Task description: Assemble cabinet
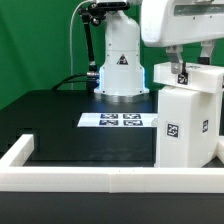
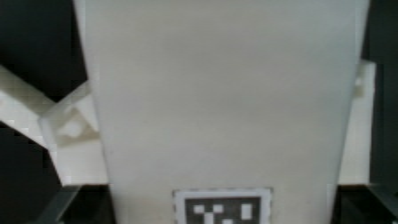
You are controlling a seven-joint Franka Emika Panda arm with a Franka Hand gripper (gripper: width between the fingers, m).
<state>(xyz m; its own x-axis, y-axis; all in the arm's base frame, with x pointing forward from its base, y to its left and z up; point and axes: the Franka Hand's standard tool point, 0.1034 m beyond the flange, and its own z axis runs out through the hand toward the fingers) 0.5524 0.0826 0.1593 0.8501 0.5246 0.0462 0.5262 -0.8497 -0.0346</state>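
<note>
Green backdrop hangs behind my black surface [image 1: 60,125], which a low white border frame [image 1: 90,178] edges along the near side and the exterior view's left. My base [image 1: 121,68] stands at the far edge, with the marker board [image 1: 120,121] lying flat just in front of it.

My arm [image 1: 180,22] reaches in from above at the exterior view's right, wrist bent so that my tool [image 1: 183,70] points straight down onto the cabinet [image 1: 187,125]. One dark finger [image 1: 183,72] shows at the cabinet's top edge beside a marker tag there; my fingers stand well apart, and most likely they hold the white part between them.

That cabinet stands upright on the surface at the exterior view's right, close behind the border frame, its long axis vertical. One tagged face looks toward the camera. A second white part lies across its top, between my fingers.

My wrist view is filled by one broad white panel [image 2: 217,100] with a tag [image 2: 226,208] near its end and dark surface on both sides.
</note>
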